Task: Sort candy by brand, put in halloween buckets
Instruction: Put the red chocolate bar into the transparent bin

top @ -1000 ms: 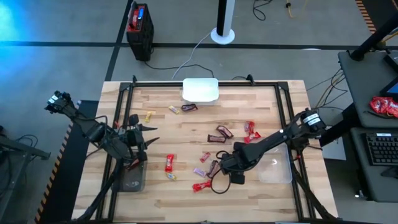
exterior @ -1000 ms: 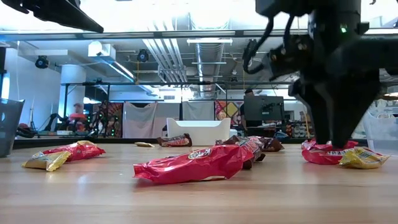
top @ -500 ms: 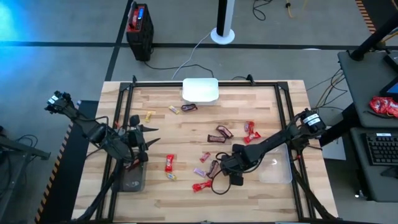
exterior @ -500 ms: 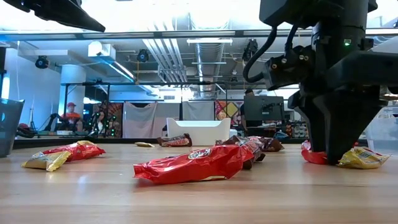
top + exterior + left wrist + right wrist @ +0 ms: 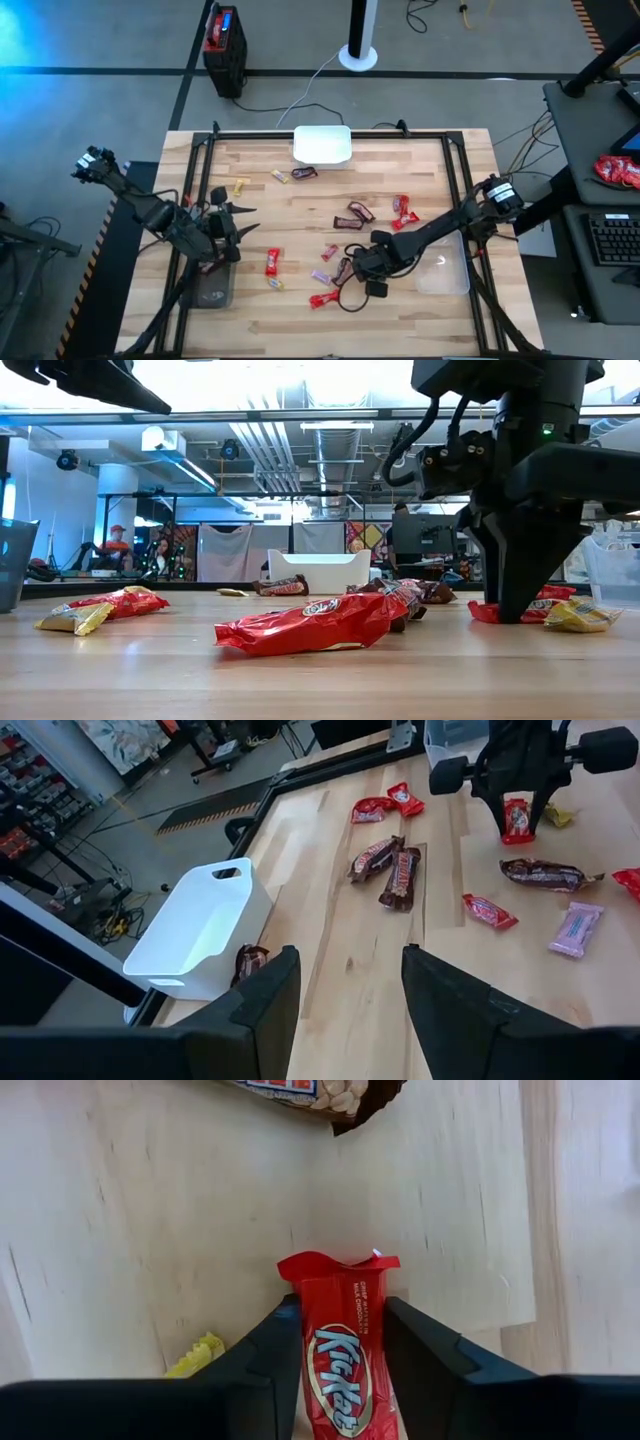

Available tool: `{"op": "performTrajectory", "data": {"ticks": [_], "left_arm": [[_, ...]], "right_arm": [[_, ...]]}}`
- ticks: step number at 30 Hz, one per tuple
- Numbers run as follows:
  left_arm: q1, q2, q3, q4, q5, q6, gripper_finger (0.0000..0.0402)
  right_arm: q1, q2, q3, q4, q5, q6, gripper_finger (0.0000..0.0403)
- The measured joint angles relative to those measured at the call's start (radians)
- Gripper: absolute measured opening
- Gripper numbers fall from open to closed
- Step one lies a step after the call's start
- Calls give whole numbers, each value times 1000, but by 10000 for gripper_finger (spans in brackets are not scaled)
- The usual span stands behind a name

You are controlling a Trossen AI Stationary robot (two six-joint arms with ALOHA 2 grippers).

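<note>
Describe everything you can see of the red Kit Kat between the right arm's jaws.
The Kit Kat is a small bar in a glossy red wrapper with a white logo oval and a crimped end. It lies between the right gripper jaws, which press its sides, on the wooden table. A yellow candy lies beside it. In the left wrist view it lies on the table between the jaws.

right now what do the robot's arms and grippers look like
Both arms are dark, jointed links. The left gripper has two broad, flat black fingers; the right gripper has matching angular black fingers. In the low view a black cable loops beside the right gripper's housing, where a small green light glows.
</note>
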Motion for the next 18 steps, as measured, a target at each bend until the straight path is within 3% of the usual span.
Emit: {"op": "performTrajectory", "data": {"ticks": [6, 18], "left_arm": [[0, 5, 0, 4, 0, 0, 160], [0, 5, 0, 18, 0, 0, 160]], "right_arm": [[-19, -21, -3, -4, -5, 0, 111], [-88, -180, -5, -63, -20, 39, 106]]}}
